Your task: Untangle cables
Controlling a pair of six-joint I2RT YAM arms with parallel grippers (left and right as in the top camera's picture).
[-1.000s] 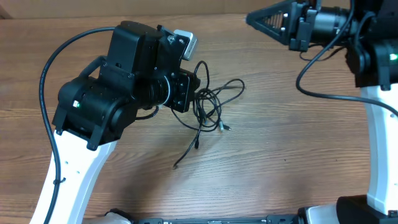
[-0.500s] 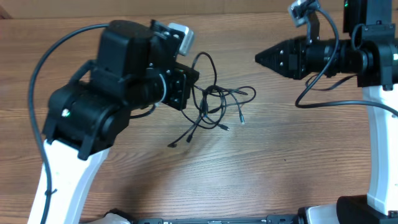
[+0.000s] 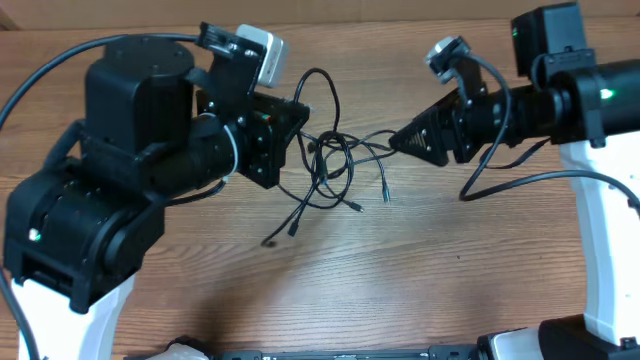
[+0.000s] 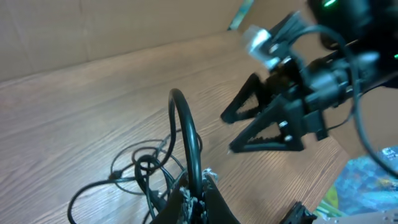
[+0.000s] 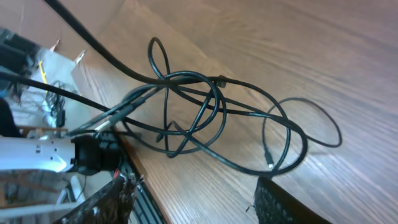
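Overhead: the cables hang above a wood-grain table (image 3: pixel 450 280), a loose black tangle over its middle with plug ends trailing toward the near edge. The left gripper (image 3: pixel 298 118) is clenched on a strand at the tangle's left. The right gripper (image 3: pixel 395 142) points at its right side with its jaws spread. A second ago that gripper was up in the far right corner, jaws together, and the tangle hung more bunched.

Left wrist: a cable loop (image 4: pixel 186 130) arches up from the closed fingers, and a plain tan wall (image 4: pixel 93 25) stands behind the table.

Right wrist: the tangle (image 5: pixel 211 106) lies just ahead of the parted fingers (image 5: pixel 286 199).
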